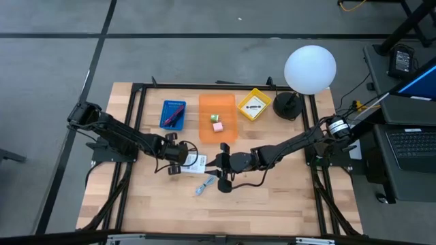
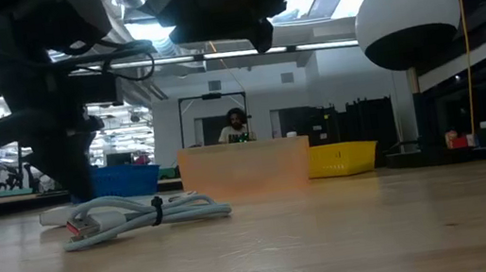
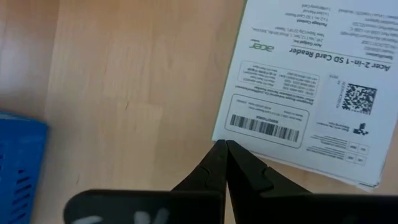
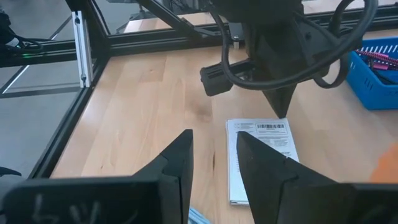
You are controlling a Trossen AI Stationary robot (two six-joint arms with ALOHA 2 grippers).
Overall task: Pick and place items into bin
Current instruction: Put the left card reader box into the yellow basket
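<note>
High view: the left claw (image 1: 178, 152) hangs over the white packet (image 1: 195, 164) near the middle of the table (image 1: 286, 204), fingers together, nothing between them. The right claw (image 1: 225, 165) sits just beside the packet's other side, fingers apart and empty. A light-blue piece (image 1: 204, 185) lies just in front of the packet. At the back stand the blue bin (image 1: 173, 114), the orange bin (image 1: 217, 117) with a pink cube (image 1: 217, 126) in it, and the yellow bin (image 1: 253, 104).

Low view: a bundled pale cable (image 2: 140, 213) lies on the table; the packet behind it is mostly hidden, and the right claw is cut off at the top.

Left wrist view: the closed tips meet right at the packet's (image 3: 298, 93) edge, beside its barcode. Touching or just above, I cannot tell.

Right wrist view: the open fingers (image 4: 180, 158) point along the packet's (image 4: 261, 155) long axis, the packet lying ahead and slightly to one side; the left claw's tip is at its far end. Judgement: the left claw is nearer, but would have to open first.
</note>
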